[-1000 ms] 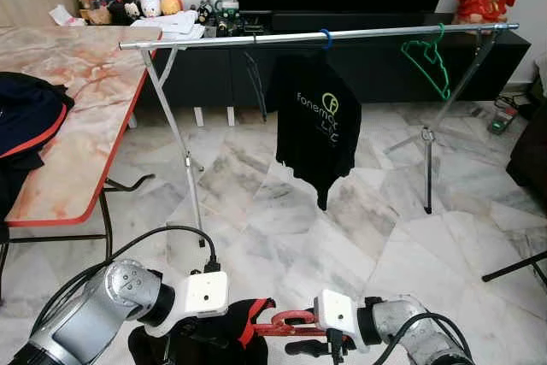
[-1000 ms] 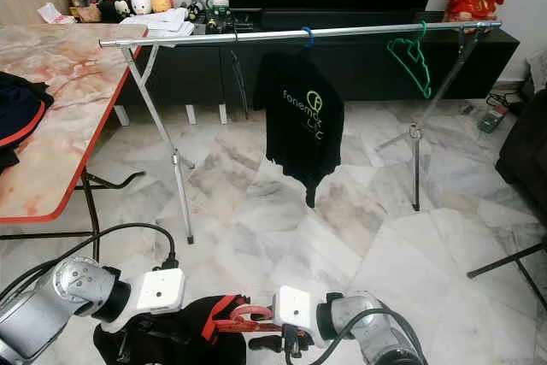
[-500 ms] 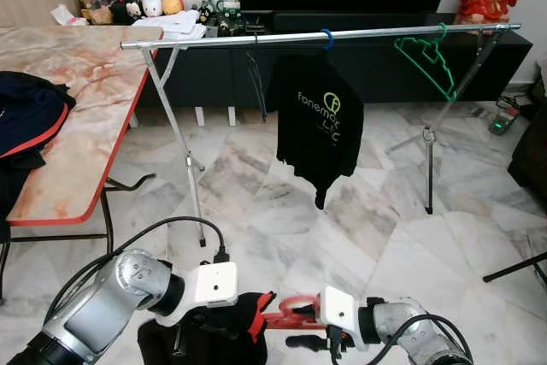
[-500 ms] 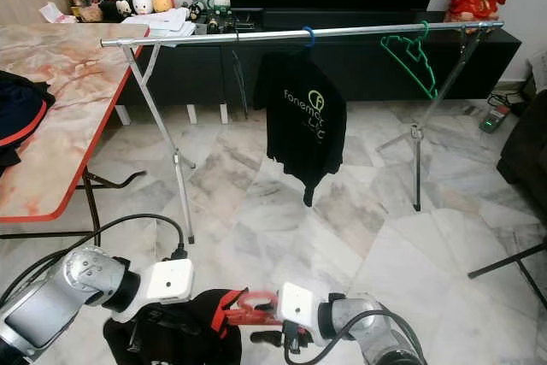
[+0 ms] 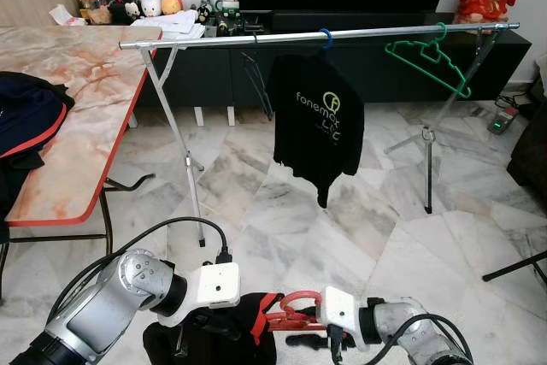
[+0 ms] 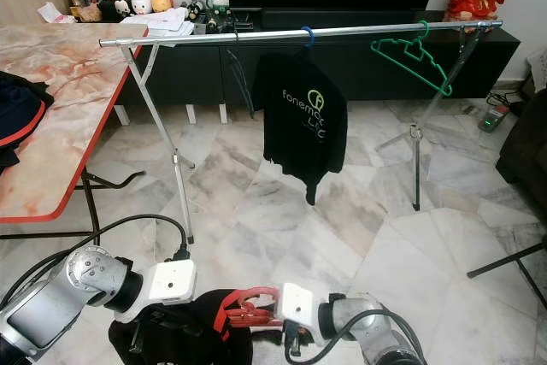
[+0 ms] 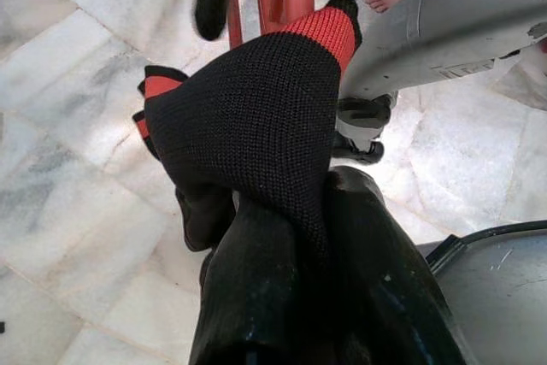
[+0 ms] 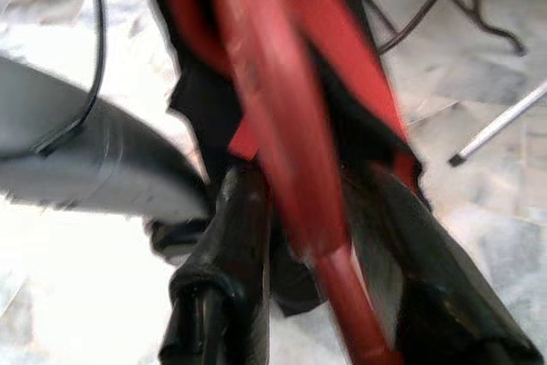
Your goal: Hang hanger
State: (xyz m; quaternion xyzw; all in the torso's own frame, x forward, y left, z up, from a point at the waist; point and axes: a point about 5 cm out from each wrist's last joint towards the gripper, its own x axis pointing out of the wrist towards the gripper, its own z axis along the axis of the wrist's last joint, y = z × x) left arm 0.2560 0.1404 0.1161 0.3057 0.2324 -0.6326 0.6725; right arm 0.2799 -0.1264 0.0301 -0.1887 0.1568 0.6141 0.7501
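- Nearest the robot, low in front of its body, the right gripper (image 8: 299,297) is open around the stem of the red hanger (image 5: 295,312); the stem runs between its two black fingers (image 8: 218,297), which stand clear of it on both sides. Holding it by the neck would probably leave the hook free to go over a rail.
- The left gripper (image 7: 291,288) is pinched on the black garment (image 7: 248,134) that hangs on that hanger, a fold of knit cloth caught between its fingers. This hold seems meant to stop the cloth sliding off while the hanger is carried.
- The red hanger is plastic, with its hook curled upward between the two wrists; the garment on it is black knit with an orange-red trim band at its edge, bunched loosely rather than hanging flat.
- Both arms are held low over the marble floor (image 5: 367,237), well short of the rail, so the lift looks to be not yet made.
- Farther off stands the clothes rail (image 5: 222,39), a silver bar on crossed legs. A black printed T-shirt (image 5: 318,130) hangs near its middle on a blue hook, and an empty green hanger (image 5: 427,59) sits toward the right end.
- The stretch of bar between the left legs and the T-shirt, bare but for a dark empty hanger, looks the likeliest spot.
- A marble-topped table (image 5: 77,108) stands to the left.
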